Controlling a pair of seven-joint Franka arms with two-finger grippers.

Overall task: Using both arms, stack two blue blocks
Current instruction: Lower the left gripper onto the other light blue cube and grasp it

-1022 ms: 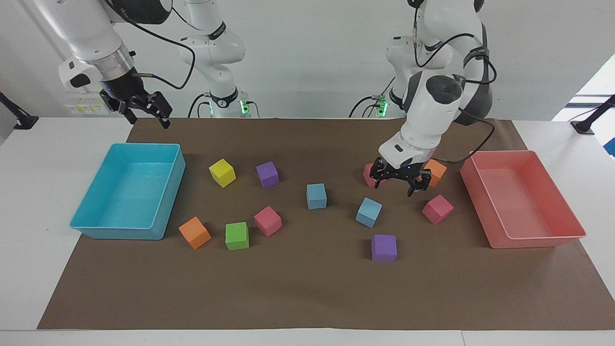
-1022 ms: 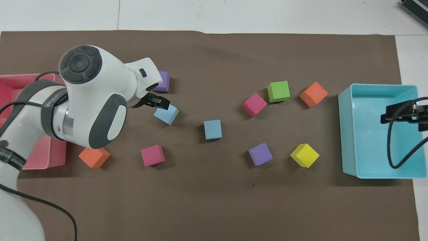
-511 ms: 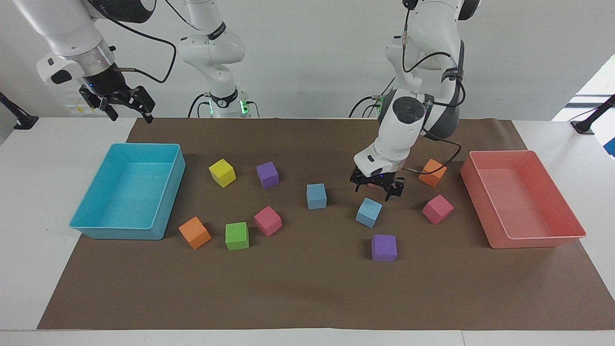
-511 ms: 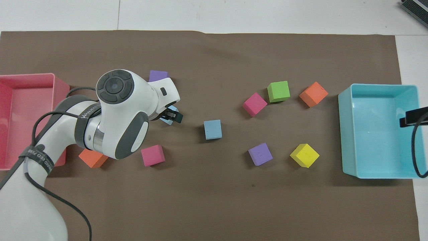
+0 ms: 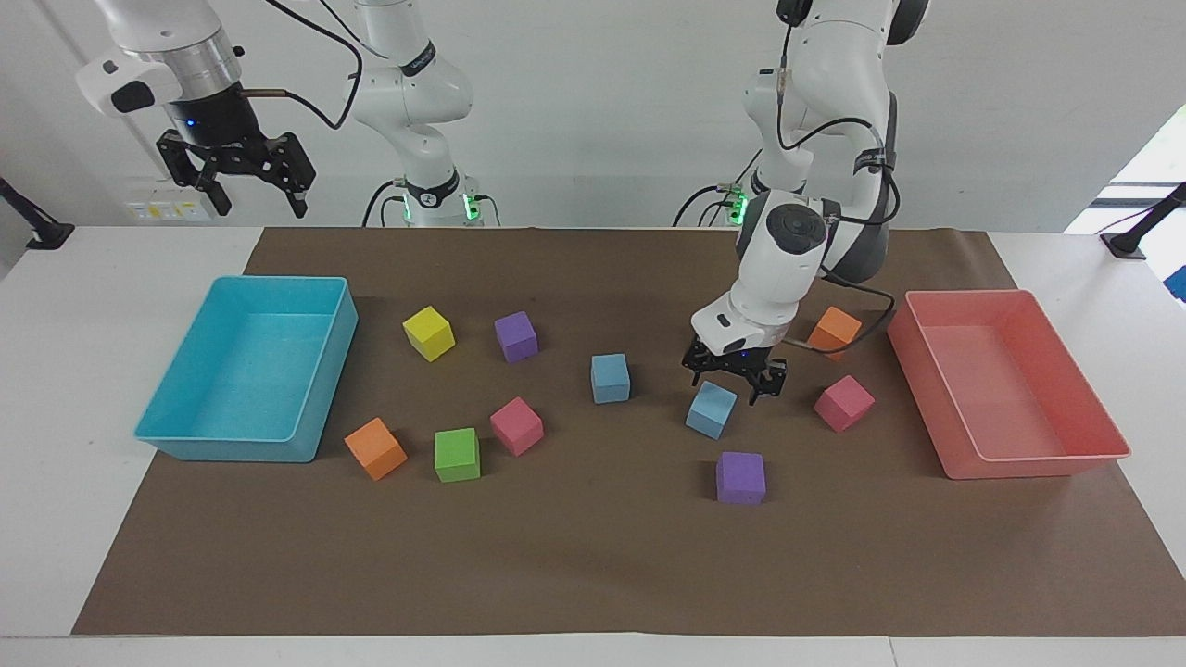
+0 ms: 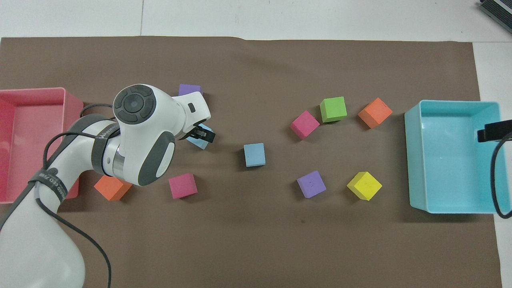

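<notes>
Coming down, left claw [image 5: 736, 380] now hangs wide above tilted blue block [image 5: 712, 409], four o'clock of its twin [image 5: 611, 378]. Light, squashy foam: pinch flat sides. Right claw [image 5: 243, 176] waits wide.

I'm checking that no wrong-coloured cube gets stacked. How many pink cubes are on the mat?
3 showing. One pink cube lies beside the green cube. Another pink cube lies near the pink tray, farther from the robots than the orange cube there. The third lies between that orange cube and the untilted blue cube. The left arm may hide more.
</notes>
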